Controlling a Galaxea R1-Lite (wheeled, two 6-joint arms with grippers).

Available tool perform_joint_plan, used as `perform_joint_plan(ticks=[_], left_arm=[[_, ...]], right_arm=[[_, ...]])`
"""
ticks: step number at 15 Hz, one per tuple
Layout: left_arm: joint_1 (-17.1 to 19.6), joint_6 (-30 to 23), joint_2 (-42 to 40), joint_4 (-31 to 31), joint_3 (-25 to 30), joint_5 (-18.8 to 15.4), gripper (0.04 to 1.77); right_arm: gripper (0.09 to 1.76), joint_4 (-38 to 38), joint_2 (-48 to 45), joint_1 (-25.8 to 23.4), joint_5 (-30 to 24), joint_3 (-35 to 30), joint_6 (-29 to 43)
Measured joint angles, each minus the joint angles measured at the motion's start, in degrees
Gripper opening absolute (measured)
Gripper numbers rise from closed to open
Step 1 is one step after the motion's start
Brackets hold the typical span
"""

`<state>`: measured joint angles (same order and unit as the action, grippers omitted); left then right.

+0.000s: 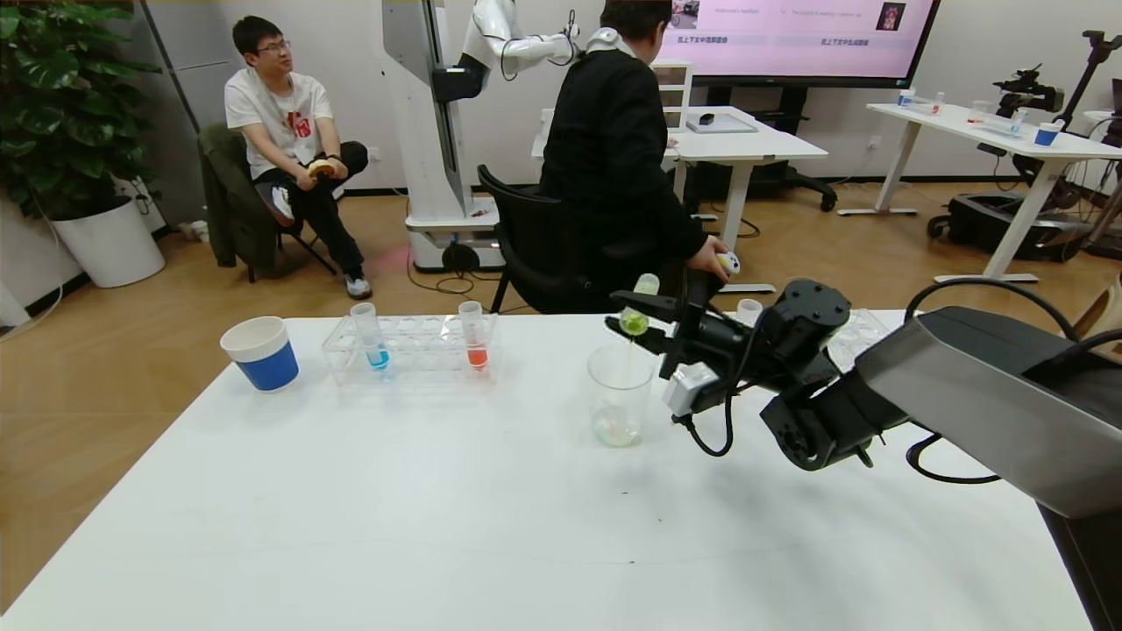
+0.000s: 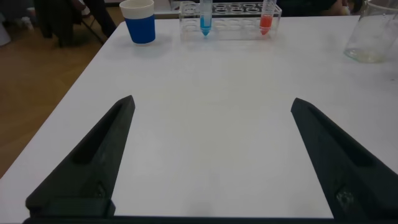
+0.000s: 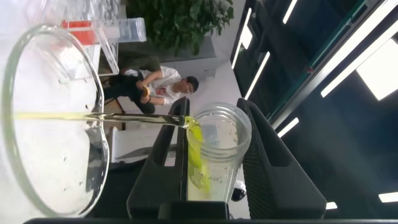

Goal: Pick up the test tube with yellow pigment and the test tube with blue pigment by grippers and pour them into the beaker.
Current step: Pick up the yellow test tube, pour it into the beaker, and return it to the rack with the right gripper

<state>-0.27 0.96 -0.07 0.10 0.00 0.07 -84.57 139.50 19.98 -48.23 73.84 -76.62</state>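
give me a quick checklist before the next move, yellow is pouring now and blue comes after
1. Right tool shut on the test tube with yellow pigment: ok.
2. Stream landing inside the beaker: ok.
3. Yellow tube fully emptied: not ok, liquid remains.
4. Test tube with blue pigment upright in the rack: ok.
5. Left tool open over the table, holding nothing: ok.

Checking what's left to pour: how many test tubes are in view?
3. The blue tube and the orange-red tube stand in the rack; the yellow tube is tipped over the beaker in the right hand. Others may be hidden.
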Motion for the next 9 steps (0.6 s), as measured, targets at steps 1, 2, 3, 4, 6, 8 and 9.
perform_joint_plan(ticks=[1, 2, 3, 4, 6, 8, 9], left_arm=[[0.0, 0.0, 0.0, 0.0, 0.0, 0.0, 1.75], [0.0, 0.0, 0.0, 0.0, 0.0, 0.02, 1.75], [0.0, 0.0, 0.0, -0.02, 0.0, 0.02, 1.75], [0.0, 0.02, 0.0, 0.0, 0.0, 0.02, 1.75], [0.02, 0.0, 0.0, 0.0, 0.0, -0.02, 1.75], [0.0, 0.0, 0.0, 0.0, 0.0, 0.0, 1.75], [0.0, 0.0, 0.0, 0.0, 0.0, 0.02, 1.75]], right_arm=[[0.51, -0.68, 0.33, 0.24, -0.17, -0.05, -0.34], [0.51, -0.93, 0.61, 0.35, -0.3, -0.13, -1.0], [0.51, -0.99, 0.8, 0.33, -0.41, -0.49, -1.88], [0.51, -0.99, 0.91, 0.2, -0.5, -0.91, -2.62], [0.51, -0.94, 1.02, -0.04, -1.46, -1.49, -4.25], [0.51, -0.94, 1.02, -0.06, -1.55, -1.62, -5.35], [0.51, -0.82, 1.0, -0.13, -1.55, -1.62, -6.29]])
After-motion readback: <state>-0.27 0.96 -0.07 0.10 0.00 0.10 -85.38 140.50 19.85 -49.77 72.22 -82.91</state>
